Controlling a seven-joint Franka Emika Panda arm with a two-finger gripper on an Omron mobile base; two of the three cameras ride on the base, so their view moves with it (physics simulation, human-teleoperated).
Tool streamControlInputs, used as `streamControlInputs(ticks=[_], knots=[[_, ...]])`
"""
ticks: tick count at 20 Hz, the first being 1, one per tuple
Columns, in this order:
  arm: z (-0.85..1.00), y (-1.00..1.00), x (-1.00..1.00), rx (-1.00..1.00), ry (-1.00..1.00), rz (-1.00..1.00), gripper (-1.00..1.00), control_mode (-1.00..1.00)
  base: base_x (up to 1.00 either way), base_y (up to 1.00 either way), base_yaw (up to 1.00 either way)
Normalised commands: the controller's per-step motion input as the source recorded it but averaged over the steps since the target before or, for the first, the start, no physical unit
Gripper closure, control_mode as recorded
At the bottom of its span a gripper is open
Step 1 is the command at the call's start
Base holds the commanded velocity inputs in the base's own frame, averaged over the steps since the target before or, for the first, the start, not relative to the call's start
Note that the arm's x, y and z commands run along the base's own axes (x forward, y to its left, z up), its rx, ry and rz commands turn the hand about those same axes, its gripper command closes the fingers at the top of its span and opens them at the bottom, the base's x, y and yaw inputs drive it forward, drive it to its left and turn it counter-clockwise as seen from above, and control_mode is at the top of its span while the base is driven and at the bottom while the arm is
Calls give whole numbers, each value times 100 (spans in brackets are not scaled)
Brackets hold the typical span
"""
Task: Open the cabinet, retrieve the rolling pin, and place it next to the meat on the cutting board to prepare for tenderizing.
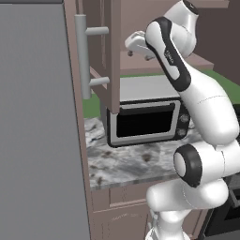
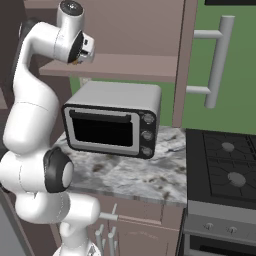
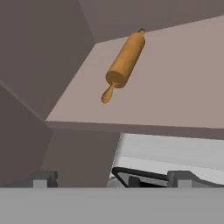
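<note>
Cabinet [image 2: 184, 60]: doors open.
Rolling pin [image 3: 124, 63]: lies deep on the shelf [image 3: 175, 100], toward its back edge.
Gripper [image 3: 112, 178]: fingers spread, empty, at the shelf's front edge.
Approach: we should reach inward, straddling the barrel crosswise.
</note>
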Motion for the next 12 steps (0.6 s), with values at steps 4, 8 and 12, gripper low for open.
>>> streamControlInputs(ticks=[4,8,12], knots=[[0,0,16,-1,-6,0,-100,-100,0,0,0],[-4,6,18,-1,-8,0,-100,-100,0,0,0],[-10,16,21,-2,-6,0,-100,-100,0,0,0]])
